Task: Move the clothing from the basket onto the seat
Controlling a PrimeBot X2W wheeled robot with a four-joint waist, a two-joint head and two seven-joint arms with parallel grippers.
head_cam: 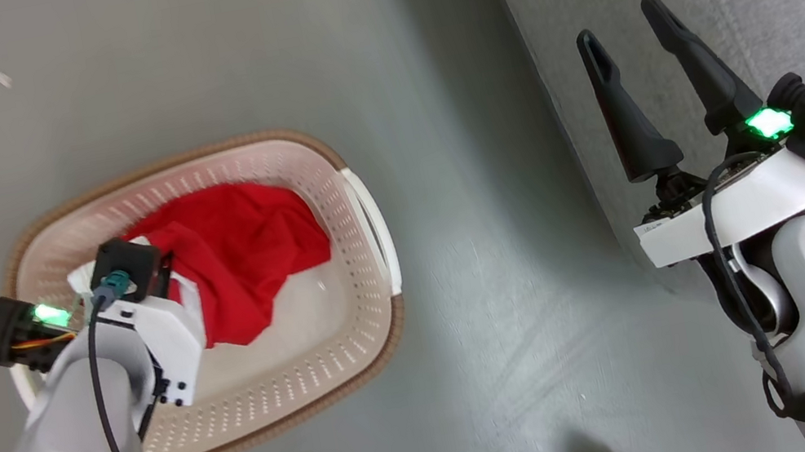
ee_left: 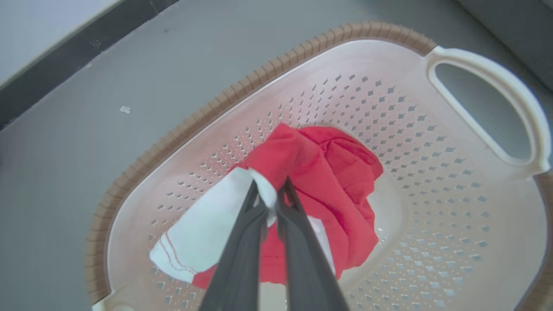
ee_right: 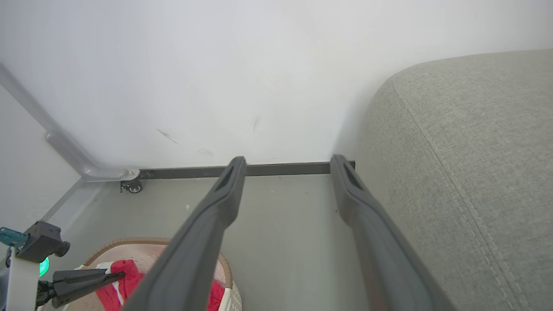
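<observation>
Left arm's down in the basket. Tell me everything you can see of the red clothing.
The red clothing is a crumpled heap of soft, matte red fabric with a white panel edged by thin red stitch lines. It lies bunched on the floor of the basket, well inside the perforated walls. The left pincer is shut on a raised fold where red meets white. Whether it is one piece or two cannot be told.

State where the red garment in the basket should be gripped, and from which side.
Grip the red garment at its raised bunched fold beside the white trim, coming from above through the open top: the basket walls ring it, barring a sideways reach. The left claw is shut on that fold.
</observation>
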